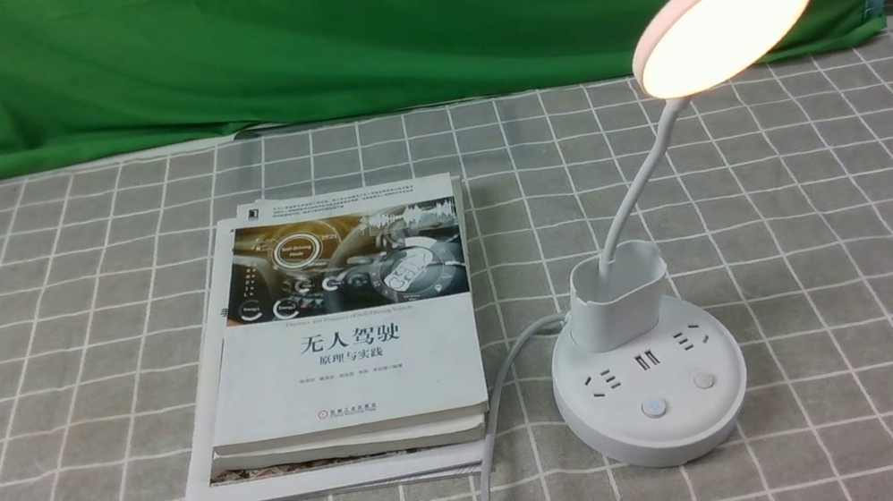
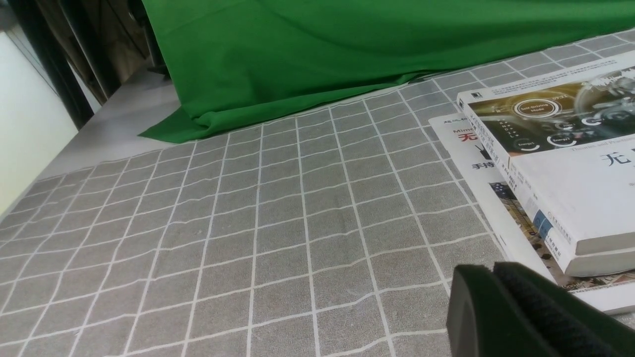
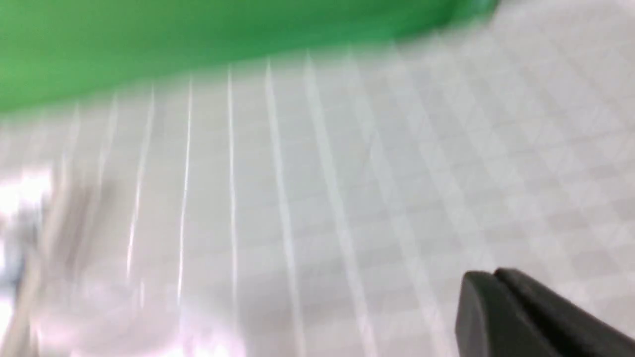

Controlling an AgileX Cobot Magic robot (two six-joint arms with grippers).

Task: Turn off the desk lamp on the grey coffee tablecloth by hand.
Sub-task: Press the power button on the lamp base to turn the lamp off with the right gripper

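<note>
The white round-headed desk lamp (image 1: 620,298) shines on the grey squared tablecloth (image 1: 866,262), right of the white books (image 1: 348,367). The black left hand (image 2: 493,271) and black right hand (image 3: 493,275) are squeezed closed, empty.

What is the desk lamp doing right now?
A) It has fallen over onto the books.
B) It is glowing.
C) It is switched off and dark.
B: the desk lamp stands upright on the grey coffee tablecloth, and its round head shines warm white.
</note>
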